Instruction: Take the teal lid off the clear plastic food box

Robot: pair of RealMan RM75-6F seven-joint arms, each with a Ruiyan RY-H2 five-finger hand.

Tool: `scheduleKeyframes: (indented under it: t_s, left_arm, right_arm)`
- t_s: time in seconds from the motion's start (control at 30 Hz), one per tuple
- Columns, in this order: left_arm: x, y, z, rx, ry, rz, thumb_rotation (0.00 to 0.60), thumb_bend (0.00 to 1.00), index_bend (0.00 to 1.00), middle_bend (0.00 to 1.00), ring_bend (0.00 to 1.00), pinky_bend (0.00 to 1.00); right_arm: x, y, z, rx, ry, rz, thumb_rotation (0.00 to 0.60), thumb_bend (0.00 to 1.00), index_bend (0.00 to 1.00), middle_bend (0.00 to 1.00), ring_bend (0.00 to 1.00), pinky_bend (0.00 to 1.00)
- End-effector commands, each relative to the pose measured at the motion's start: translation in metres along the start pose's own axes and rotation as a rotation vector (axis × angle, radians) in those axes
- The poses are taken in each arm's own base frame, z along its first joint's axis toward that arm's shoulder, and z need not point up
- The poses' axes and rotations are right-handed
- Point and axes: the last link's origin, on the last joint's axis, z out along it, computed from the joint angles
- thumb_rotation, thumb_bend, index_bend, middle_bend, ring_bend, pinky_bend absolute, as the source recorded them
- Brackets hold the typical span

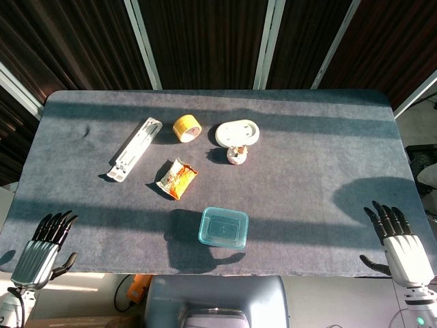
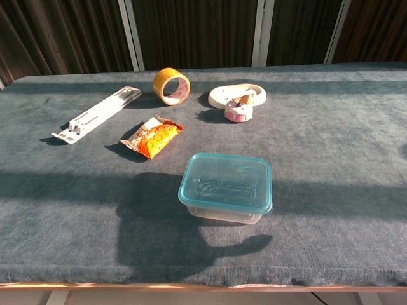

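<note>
The clear plastic food box [image 1: 223,228] [image 2: 227,190] stands near the table's front edge, a little right of centre, with its teal lid [image 2: 226,182] seated flat on top. My left hand [image 1: 42,249] hovers at the front left corner of the table, fingers apart and holding nothing. At the front right corner my right hand [image 1: 397,241] is likewise spread and empty. Both hands are far from the box. The chest view shows neither hand.
Behind the box lie an orange snack packet [image 1: 177,178] [image 2: 154,138], a white plastic bracket [image 1: 134,149] [image 2: 96,115], a yellow tape roll [image 1: 186,128] [image 2: 172,86], a white oval dish [image 1: 237,132] [image 2: 237,96] and a small pink-white object [image 1: 237,155] [image 2: 239,109]. The grey felt table [image 1: 314,157] ends just in front of the box.
</note>
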Motion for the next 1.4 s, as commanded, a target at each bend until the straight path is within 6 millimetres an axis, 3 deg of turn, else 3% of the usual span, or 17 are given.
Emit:
scheduleKeyframes:
  t_s: [0.03, 0.23, 0.47, 0.67, 0.8, 1.07, 1.4]
  left_arm:
    - [-0.001, 0.005, 0.003, -0.025, 0.008, -0.008, 0.6, 0.31, 0.0, 0.0, 0.0, 0.0]
    - [-0.017, 0.043, 0.025, -0.217, -0.024, -0.046, 0.6, 0.28, 0.0, 0.0, 0.0, 0.0]
    - [-0.038, 0.106, 0.083, -0.474, -0.141, -0.163, 0.6, 0.28, 0.0, 0.0, 0.0, 0.0]
    - [-0.061, 0.162, 0.122, -0.566, -0.175, -0.236, 0.6, 0.28, 0.0, 0.0, 0.0, 0.0]
    - [-0.077, 0.19, 0.138, -0.578, -0.175, -0.223, 0.6, 0.28, 0.0, 0.0, 0.0, 0.0]
    - [-0.097, 0.231, 0.163, -0.559, -0.177, -0.167, 0.6, 0.28, 0.0, 0.0, 0.0, 0.0]
    - [-0.103, 0.253, 0.185, -0.54, -0.176, -0.133, 0.6, 0.28, 0.0, 0.0, 0.0, 0.0]
  right_arm:
    - [-0.001, -0.001, -0.001, 0.004, -0.001, -0.001, 0.6, 0.22, 0.0, 0.0, 0.0, 0.0]
    - [-0.002, -0.004, 0.002, 0.015, -0.007, 0.003, 0.6, 0.22, 0.0, 0.0, 0.0, 0.0]
    - [-0.003, -0.004, 0.004, 0.013, -0.009, 0.004, 0.6, 0.22, 0.0, 0.0, 0.0, 0.0]
    - [-0.004, -0.004, 0.006, 0.018, -0.028, 0.005, 0.6, 0.22, 0.0, 0.0, 0.0, 0.0]
    - [-0.004, -0.003, 0.007, 0.018, -0.035, 0.011, 0.6, 0.22, 0.0, 0.0, 0.0, 0.0]
    - [-0.006, -0.004, 0.007, 0.027, -0.065, 0.015, 0.6, 0.22, 0.0, 0.0, 0.0, 0.0]
    - [-0.004, 0.001, 0.009, 0.009, -0.065, 0.025, 0.6, 0.22, 0.0, 0.0, 0.0, 0.0]
